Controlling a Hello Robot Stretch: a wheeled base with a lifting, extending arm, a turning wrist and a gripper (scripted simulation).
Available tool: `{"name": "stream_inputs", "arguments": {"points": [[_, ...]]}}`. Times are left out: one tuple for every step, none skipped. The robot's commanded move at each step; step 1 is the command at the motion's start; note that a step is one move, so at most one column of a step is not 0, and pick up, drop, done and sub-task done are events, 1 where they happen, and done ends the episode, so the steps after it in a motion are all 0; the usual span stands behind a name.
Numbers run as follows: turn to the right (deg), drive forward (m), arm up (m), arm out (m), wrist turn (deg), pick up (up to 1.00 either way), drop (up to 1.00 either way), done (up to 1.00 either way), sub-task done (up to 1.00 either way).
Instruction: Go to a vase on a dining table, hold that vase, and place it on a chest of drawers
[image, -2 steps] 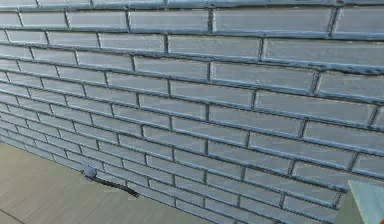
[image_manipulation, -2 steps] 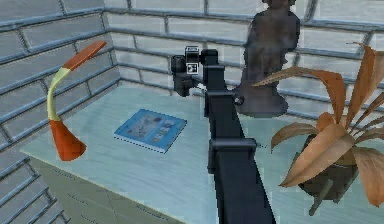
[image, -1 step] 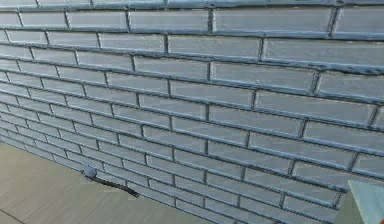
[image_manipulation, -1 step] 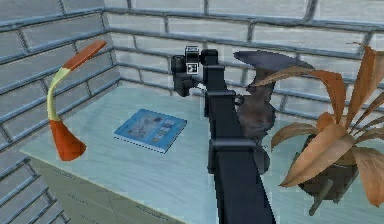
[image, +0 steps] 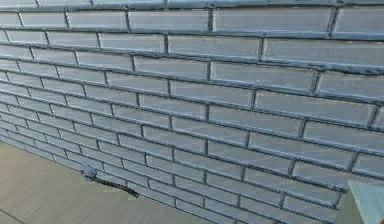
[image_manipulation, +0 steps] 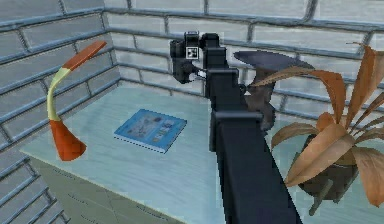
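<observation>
Vase (image_manipulation: 272, 65) of dark grey, nearly black, with a wide, shallow, flared rim like a dish and a narrower body beneath it. It stands toward the back of the pale top of the chest of drawers (image_manipulation: 110, 170), close to the brick wall. In the arm side view it sits just right of the arm (image_manipulation: 240, 140), whose dark bar hides part of its lower body, and left of a potted plant (image_manipulation: 335, 130) with long orange-brown leaves in a dark pot.

The gripper (image_manipulation: 178, 68) shows at the arm's far end, left of the white marker squares and on the other side of the arm from the vase. Whether it holds the vase and how the fingers themselves are set cannot be told.

Farther left on the same top lie a blue book (image_manipulation: 150, 129), flat, and an orange lamp (image_manipulation: 68, 135) with a cone base and a curved pale neck.

The forward view faces a grey-blue brick wall (image: 200, 90) with a strip of floor (image: 40, 190) at lower left, where a small dark object (image: 92, 173) lies at the wall's foot.
</observation>
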Motion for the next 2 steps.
{"name": "stream_inputs", "arguments": {"points": [[0.0,0.00,0.00,-0.08,0.0,0.00,0.00,0.00,0.00],[0.0,0.00,0.00,0.00,0.0,0.00,0.00,1.00,0.00]]}}
